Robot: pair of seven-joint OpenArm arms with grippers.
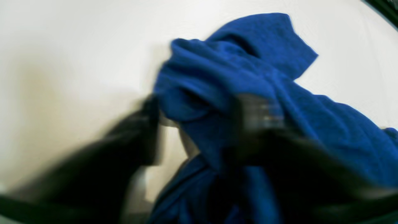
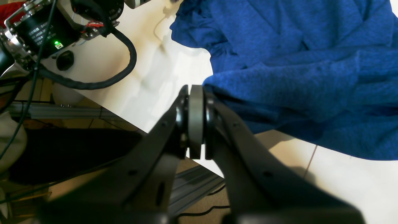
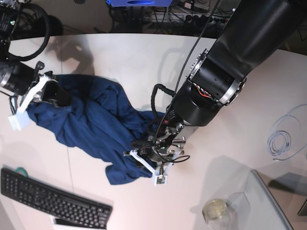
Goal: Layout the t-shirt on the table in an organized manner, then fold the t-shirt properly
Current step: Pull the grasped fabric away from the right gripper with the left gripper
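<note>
The dark blue t-shirt [image 3: 91, 129] lies crumpled on the white table [image 3: 120, 57], running from the left side to the middle. At its left end my right gripper [image 3: 50, 93] is shut, and in the right wrist view its fingertips [image 2: 195, 90] pinch the edge of the t-shirt [image 2: 295, 71]. My left gripper [image 3: 146, 160] is at the cloth's right end. The left wrist view is blurred: the left gripper [image 1: 199, 124] has a finger on each side of a raised bunch of the t-shirt [image 1: 224, 77]. Whether that bunch is clamped I cannot make out.
A black keyboard [image 3: 53, 201] lies at the front left. A glass of liquid [image 3: 216, 210] and a glass panel [image 3: 273, 201] are at the front right, a coiled cable [image 3: 280, 136] at the right. The table's edge [image 2: 130, 124] runs just below my right gripper.
</note>
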